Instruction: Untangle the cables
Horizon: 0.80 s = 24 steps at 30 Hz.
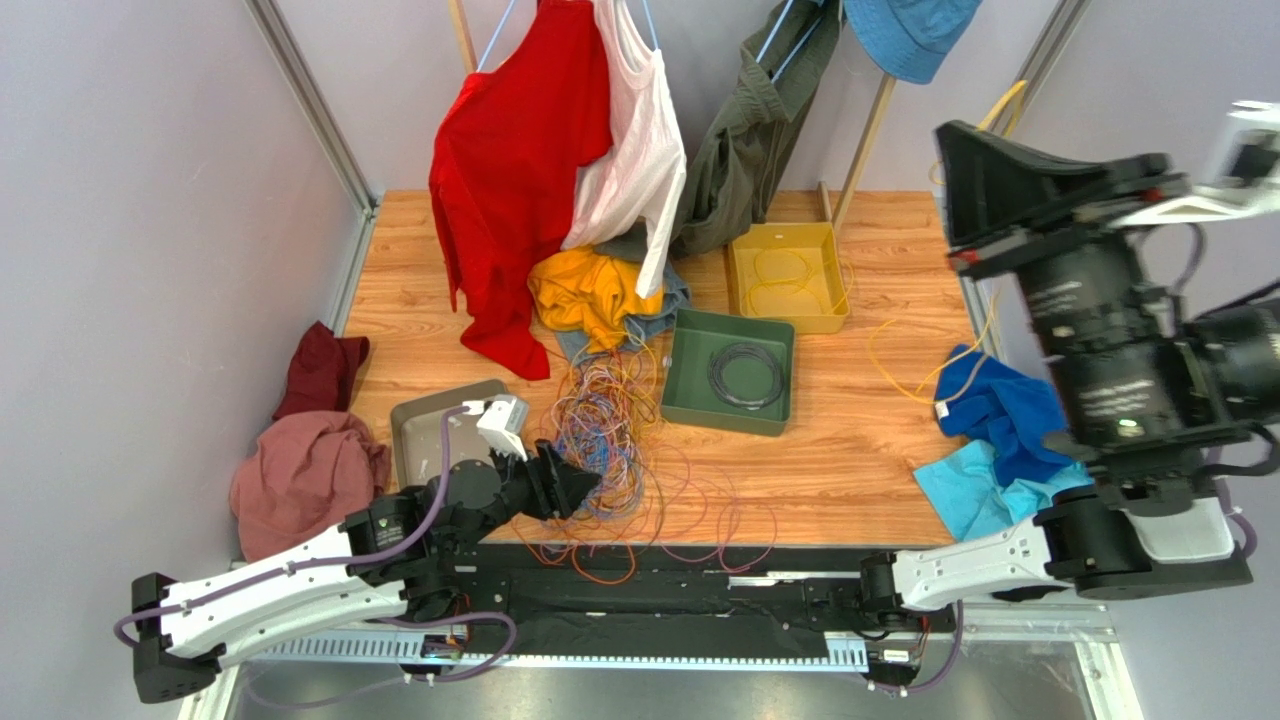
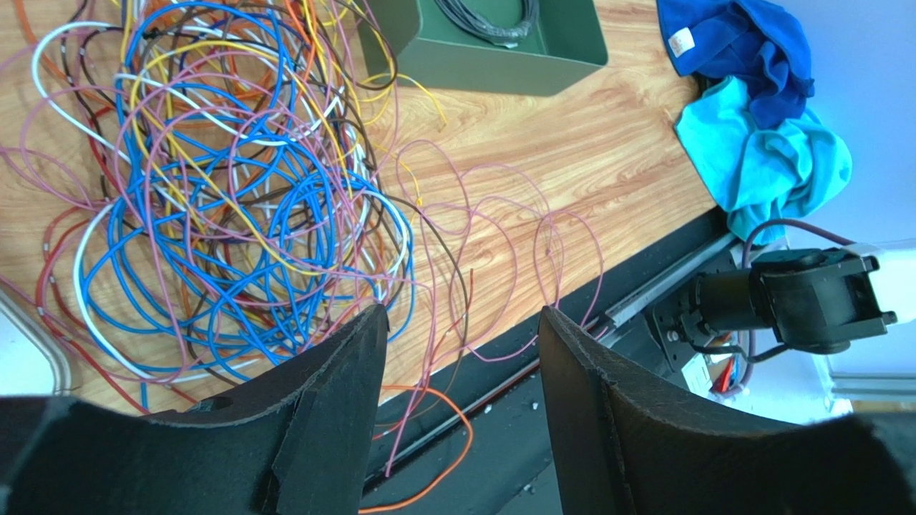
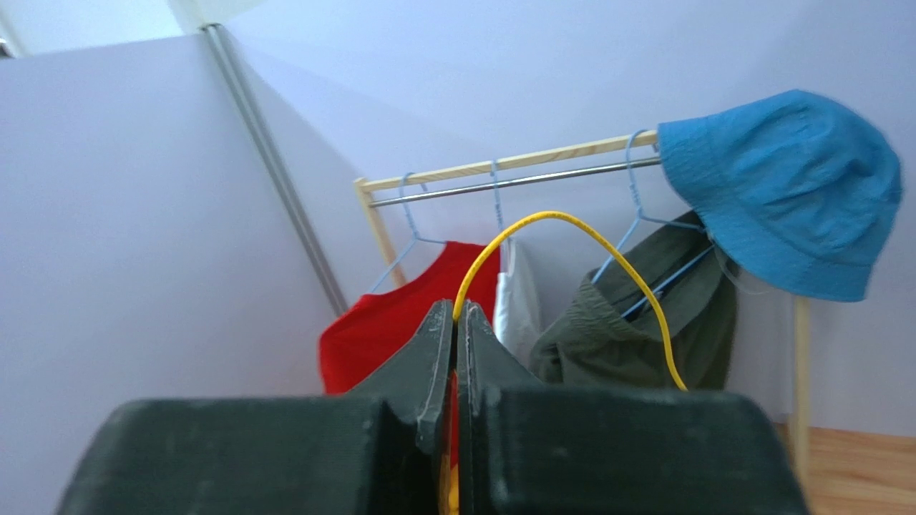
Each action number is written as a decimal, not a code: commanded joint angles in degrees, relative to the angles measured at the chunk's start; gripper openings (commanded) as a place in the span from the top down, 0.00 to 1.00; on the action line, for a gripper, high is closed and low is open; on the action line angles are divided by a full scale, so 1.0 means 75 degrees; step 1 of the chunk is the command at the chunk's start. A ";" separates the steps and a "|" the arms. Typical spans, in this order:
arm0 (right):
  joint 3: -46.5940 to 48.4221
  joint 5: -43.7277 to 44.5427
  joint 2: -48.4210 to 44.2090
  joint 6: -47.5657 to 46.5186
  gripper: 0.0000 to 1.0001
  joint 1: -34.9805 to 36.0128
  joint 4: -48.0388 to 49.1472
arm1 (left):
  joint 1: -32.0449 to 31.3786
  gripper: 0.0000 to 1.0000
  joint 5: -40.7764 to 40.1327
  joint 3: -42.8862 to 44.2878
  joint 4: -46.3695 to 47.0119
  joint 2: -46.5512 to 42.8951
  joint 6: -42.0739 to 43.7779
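Note:
The cables (image 1: 613,438) lie as a tangled heap of blue, purple, orange, yellow and white wires on the wooden table (image 1: 857,450), spilling over its near edge. My left gripper (image 1: 583,483) hovers open at the heap's near left side. In the left wrist view its fingers (image 2: 323,408) stand wide apart over loose purple and orange loops, beside the cables (image 2: 215,182), with nothing between them. My right gripper (image 1: 962,165) is raised high at the right, shut on a yellow cable (image 3: 581,231) that arcs out from the right gripper (image 3: 455,309) and trails down to the table (image 1: 914,365).
A green tray (image 1: 684,393) holds a dark coil. Behind it stands a yellow tray (image 1: 789,233); a grey tray (image 1: 421,420) sits by the left arm. Clothes hang on a rack (image 1: 526,165) at the back. Blue cloths (image 1: 999,413) lie right, maroon and pink ones (image 1: 301,473) left.

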 commanded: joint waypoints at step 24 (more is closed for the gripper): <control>0.0153 -0.4442 0.2803 0.5481 1.00 -0.8320 -0.4159 | -0.0001 0.37 0.0833 -0.0476 0.0648 0.0417 -0.0354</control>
